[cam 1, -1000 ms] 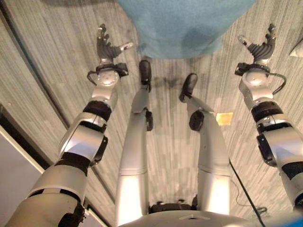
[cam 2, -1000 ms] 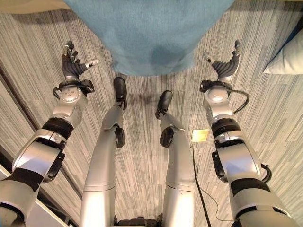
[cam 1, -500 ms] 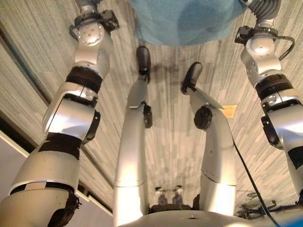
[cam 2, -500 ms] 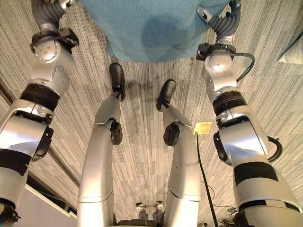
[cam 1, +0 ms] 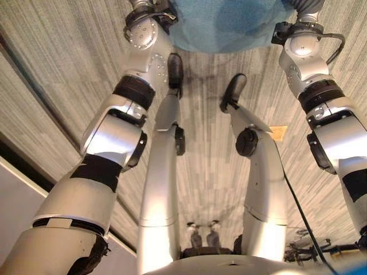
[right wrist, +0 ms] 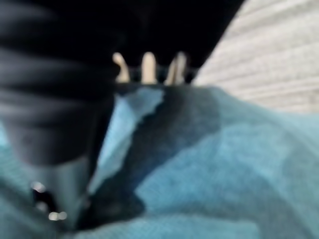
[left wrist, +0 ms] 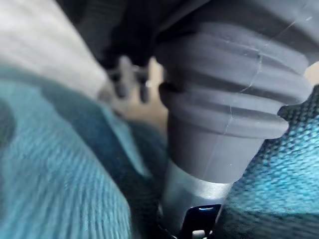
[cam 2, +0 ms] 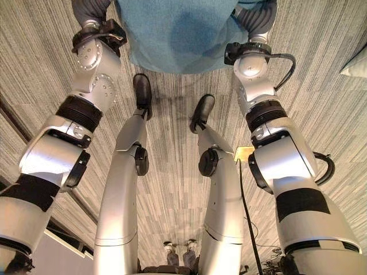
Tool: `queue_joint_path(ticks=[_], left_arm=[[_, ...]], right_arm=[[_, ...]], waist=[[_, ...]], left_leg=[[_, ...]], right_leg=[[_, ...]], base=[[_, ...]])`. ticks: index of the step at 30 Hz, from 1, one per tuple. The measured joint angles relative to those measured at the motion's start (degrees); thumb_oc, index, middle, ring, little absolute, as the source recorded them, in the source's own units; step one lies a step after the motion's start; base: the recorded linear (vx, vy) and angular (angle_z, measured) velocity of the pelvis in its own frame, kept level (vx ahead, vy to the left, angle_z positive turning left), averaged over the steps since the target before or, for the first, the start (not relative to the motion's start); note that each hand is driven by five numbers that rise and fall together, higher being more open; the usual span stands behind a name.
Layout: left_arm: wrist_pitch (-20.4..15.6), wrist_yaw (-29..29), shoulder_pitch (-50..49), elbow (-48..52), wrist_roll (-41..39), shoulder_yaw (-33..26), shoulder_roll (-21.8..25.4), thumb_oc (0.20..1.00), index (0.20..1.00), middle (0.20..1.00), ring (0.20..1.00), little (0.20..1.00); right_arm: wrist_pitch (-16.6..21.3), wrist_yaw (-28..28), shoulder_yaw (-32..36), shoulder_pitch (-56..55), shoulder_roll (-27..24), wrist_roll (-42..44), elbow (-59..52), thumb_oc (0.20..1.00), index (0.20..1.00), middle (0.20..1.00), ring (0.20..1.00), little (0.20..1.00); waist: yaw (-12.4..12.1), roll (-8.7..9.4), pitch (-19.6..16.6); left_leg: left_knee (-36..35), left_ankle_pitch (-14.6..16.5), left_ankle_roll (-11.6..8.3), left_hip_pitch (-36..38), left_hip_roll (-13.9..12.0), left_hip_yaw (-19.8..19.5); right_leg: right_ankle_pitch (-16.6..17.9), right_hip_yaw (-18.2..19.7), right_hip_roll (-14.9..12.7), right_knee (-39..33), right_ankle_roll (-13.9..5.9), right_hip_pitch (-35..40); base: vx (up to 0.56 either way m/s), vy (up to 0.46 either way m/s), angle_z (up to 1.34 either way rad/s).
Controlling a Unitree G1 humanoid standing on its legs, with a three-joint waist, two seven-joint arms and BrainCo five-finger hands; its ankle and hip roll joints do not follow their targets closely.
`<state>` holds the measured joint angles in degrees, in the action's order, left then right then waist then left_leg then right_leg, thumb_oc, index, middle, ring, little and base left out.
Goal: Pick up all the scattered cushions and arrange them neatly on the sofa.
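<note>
two arms reach straight out ahead of the robot, one to each side of a big blue cushion (cam 2: 178, 31) that lies on the striped grey carpet (cam 2: 46, 86) just in front of it. the cushion sits square between them, its wide side running across from one arm to the other, so both hands are about equally near and each stands against one of its ends.

the left hand (left wrist: 234, 99) is hard against the cushion's left end: its wrist view shows blue weave on both sides of the dark ribbed cover, so the hand looks sunk into the soft edge. i cannot tell whether its fingers are straight or curled, as they are hidden.

the right hand (right wrist: 147, 67) is at the cushion's right end. its wrist view shows pale fingers laid over the top edge of the blue cloth, but whether they have hold of it cannot be told.

judging by this, the coming move is a squeeze from both ends and a lift, and it depends on the two hands pressing inward evenly.

a corner of a pale cushion (cam 2: 356, 64) lies well apart, off to the right.
</note>
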<state>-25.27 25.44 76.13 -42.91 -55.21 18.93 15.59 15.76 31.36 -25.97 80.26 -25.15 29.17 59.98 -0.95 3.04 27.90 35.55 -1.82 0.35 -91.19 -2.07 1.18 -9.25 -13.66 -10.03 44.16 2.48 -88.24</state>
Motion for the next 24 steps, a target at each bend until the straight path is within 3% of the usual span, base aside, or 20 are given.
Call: queue_joint_path(ticks=[2, 3, 6, 15, 19, 23, 24], left_arm=[[-1.6, 0.0, -3.3, 1.3, -0.1, -0.2, -1.7, 1.000, 1.000, 1.000, 1.000, 1.000], [-2.4, 0.0, -8.5, 7.8, 0.1, -1.1, -1.6, 1.000, 1.000, 1.000, 1.000, 1.000], [-3.7, -0.4, -16.5, 9.8, 0.2, -2.2, -1.5, 1.000, 1.000, 1.000, 1.000, 1.000], [-3.7, -0.7, -18.0, 10.8, 1.0, -1.4, 1.5, 1.000, 1.000, 1.000, 1.000, 1.000], [-3.5, -0.6, -12.7, 9.7, 3.1, 1.0, 2.1, 1.000, 1.000, 1.000, 1.000, 1.000], [-1.2, -0.5, -2.3, 1.8, 4.7, 5.7, 4.6, 1.000, 1.000, 1.000, 1.000, 1.000], [-0.2, -0.6, -0.6, -0.9, 5.4, 8.4, 7.1, 1.000, 1.000, 1.000, 1.000, 1.000]], right_arm=[[0.0, 0.1, 0.0, -0.9, -0.1, -0.1, -0.4, 1.000, 1.000, 1.000, 1.000, 1.000], [0.1, 0.1, 0.1, -2.5, -0.3, -0.3, -1.2, 1.000, 1.000, 1.000, 1.000, 1.000], [0.7, 0.1, 0.7, -4.2, -1.9, -1.9, -2.6, 1.000, 1.000, 1.000, 1.000, 1.000], [0.6, 0.3, 1.4, -5.0, -3.2, -3.4, -3.3, 1.000, 1.000, 1.000, 1.000, 1.000], [0.6, 0.3, 2.5, -5.9, -3.1, -3.7, -4.8, 1.000, 1.000, 1.000, 1.000, 1.000], [0.5, 0.2, 1.2, -5.1, -1.8, -3.7, -4.8, 1.000, 1.000, 1.000, 1.000, 1.000], [0.4, -0.5, -0.4, -4.7, -2.1, -3.7, -4.8, 1.000, 1.000, 1.000, 1.000, 1.000]], waist=[[-0.2, -0.01, 0.0], [-0.5, -0.13, -0.2], [-3.1, -0.19, -0.2], [-4.6, -0.24, -0.2], [-4.4, -0.25, -0.2], [-2.8, -0.25, -0.2], [-2.2, -0.25, -0.2]], left_leg=[[-1.1, -0.4, 0.10, 1.0, 0.0, 0.0], [-1.7, -0.4, 0.07, 1.7, 0.0, 0.0], [-2.6, -0.7, -0.08, 2.1, -0.4, -0.2], [-0.1, -0.2, -1.18, 0.3, -0.3, -1.6], [1.0, 0.0, -1.22, -0.2, -0.3, -1.8], [1.5, 0.2, -1.04, -0.3, -0.3, -1.6], [1.5, 0.2, -1.01, -0.3, -0.3, -1.5]], right_leg=[[0.3, -0.1, 0.1, -0.9, 0.12, 0.8], [0.3, -0.1, 0.2, -1.3, 0.11, 1.3], [0.4, -0.2, 0.8, -2.1, 0.29, 1.6], [-0.9, -1.2, 0.4, 0.8, 1.15, 0.4], [-1.2, -1.4, 0.2, 1.8, 1.38, 0.0], [-1.1, -1.3, 0.2, 1.9, 1.22, 0.1], [-1.0, -1.2, 0.2, 1.7, 1.17, 0.1]], base=[[0.00, 0.000, 0.00], [0.00, 0.000, 0.00], [0.00, 0.000, 0.00], [0.00, 0.000, 0.01], [0.00, 0.002, 0.02], [0.00, 0.043, -0.03], [0.00, 0.064, -0.02]])
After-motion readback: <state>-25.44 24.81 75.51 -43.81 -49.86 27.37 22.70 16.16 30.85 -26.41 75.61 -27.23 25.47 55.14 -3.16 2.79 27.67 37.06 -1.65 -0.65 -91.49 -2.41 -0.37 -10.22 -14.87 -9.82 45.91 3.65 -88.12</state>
